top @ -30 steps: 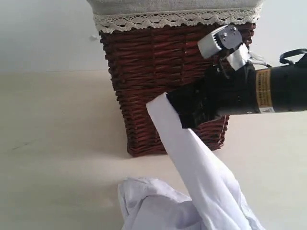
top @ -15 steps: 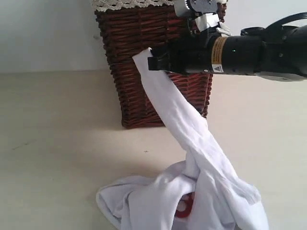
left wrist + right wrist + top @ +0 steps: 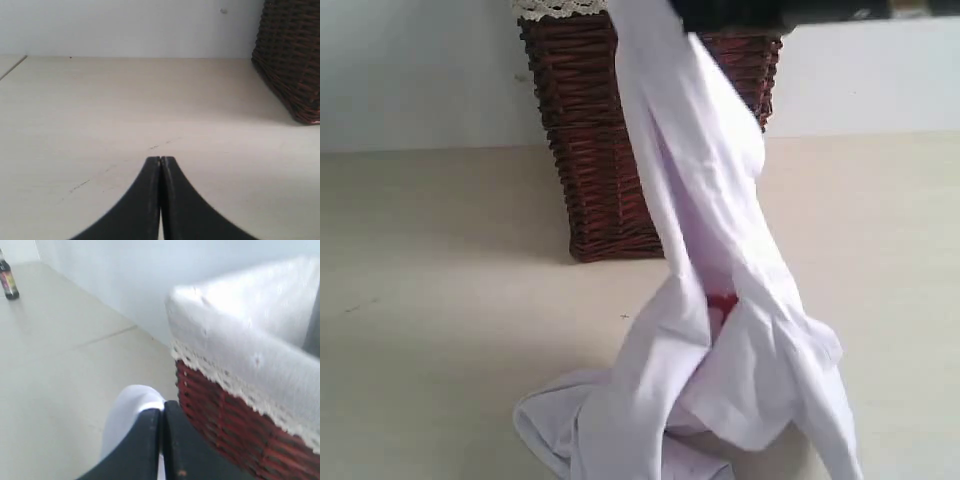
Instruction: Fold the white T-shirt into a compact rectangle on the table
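Observation:
The white T-shirt (image 3: 720, 250) hangs in a long twisted column from the top of the exterior view, and its lower folds still rest bunched on the table (image 3: 440, 300). A bit of its red band (image 3: 721, 303) shows mid-way down. My right gripper (image 3: 161, 412) is shut on a pinch of the white T-shirt (image 3: 131, 405), high beside the basket rim. In the exterior view only the dark underside of that arm (image 3: 740, 12) shows at the top edge. My left gripper (image 3: 160, 160) is shut on nothing, low over the bare table (image 3: 100, 110).
A dark brown wicker basket (image 3: 605, 170) with a grey lace-trimmed liner (image 3: 250, 325) stands right behind the hanging shirt. In the left wrist view the basket (image 3: 292, 60) is off to one side. A small dark bottle (image 3: 7, 282) stands far off on the surface.
My right gripper has risen with the shirt and now shows only at the top edge of the exterior view. More cloth has come off the table and the red band sits higher. The left gripper has not moved.

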`<state>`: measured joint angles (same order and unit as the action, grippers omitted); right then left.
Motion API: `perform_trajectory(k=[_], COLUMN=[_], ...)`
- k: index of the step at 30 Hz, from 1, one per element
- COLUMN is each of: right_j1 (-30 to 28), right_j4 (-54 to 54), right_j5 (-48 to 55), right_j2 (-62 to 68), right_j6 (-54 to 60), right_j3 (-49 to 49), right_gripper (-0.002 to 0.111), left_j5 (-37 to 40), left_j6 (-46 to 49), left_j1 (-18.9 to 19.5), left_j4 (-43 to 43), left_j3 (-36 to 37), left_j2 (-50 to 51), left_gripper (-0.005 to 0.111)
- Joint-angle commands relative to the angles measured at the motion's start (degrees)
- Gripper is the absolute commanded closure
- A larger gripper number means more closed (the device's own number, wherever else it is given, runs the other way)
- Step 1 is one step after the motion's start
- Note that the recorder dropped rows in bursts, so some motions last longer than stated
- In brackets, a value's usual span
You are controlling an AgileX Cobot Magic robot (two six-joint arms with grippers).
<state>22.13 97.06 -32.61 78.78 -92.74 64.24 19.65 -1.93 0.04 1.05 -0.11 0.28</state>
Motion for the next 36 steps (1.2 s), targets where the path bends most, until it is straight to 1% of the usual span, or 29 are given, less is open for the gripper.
perform_trajectory(k=[1,4,8,11,14,25,27,30,33,36], right_j1=[-0.09,-0.09,-0.09,-0.09,-0.09,-0.09,-0.09,-0.09,-0.09,-0.09], right_j4=[2.89,2.89,2.89,2.89,2.89,2.89,2.89,2.89,2.89,2.89], right_j5=[-1.94,-2.51,1.76,6.18,7.64,7.53,7.53,6.93,3.43,0.24], right_j2=[-11.67,-18.41,-26.37,-29.89,-31.33,-28.56,-27.33,-24.61,-20.16,-14.76], right_j6=[-7.68,-9.41,-9.41,-9.41,-9.41,-9.3,-9.3,-10.92,-11.04,-10.88], right_j3=[0.68,0.68,0.68,0.68,0.68,-0.02,-1.69,-6.72,-11.03,-12.5], right_gripper=[0.108,0.108,0.108,0.108,0.108,0.108,0.108,0.108,0.108,0.108], left_j5=[-0.48,-0.48,-0.48,-0.48,-0.48,-0.48,-0.48,-0.48,-0.48,-0.6], left_j6=[0.26,0.26,0.26,0.26,0.26,0.26,0.26,0.26,0.26,3.12], left_j1=[-0.38,-0.38,-0.38,-0.38,-0.38,-0.38,-0.38,-0.38,-0.38,-0.38], left_j4=[0.05,0.05,0.05,0.05,0.05,0.05,0.05,0.05,0.05,2.52], left_j3=[0.11,0.11,0.11,0.11,0.11,0.11,0.11,0.11,0.11,0.11], left_j2=[-0.28,-0.28,-0.28,-0.28,-0.28,-0.28,-0.28,-0.28,-0.28,-0.28], left_gripper=[0.107,0.107,0.107,0.107,0.107,0.107,0.107,0.107,0.107,0.107])
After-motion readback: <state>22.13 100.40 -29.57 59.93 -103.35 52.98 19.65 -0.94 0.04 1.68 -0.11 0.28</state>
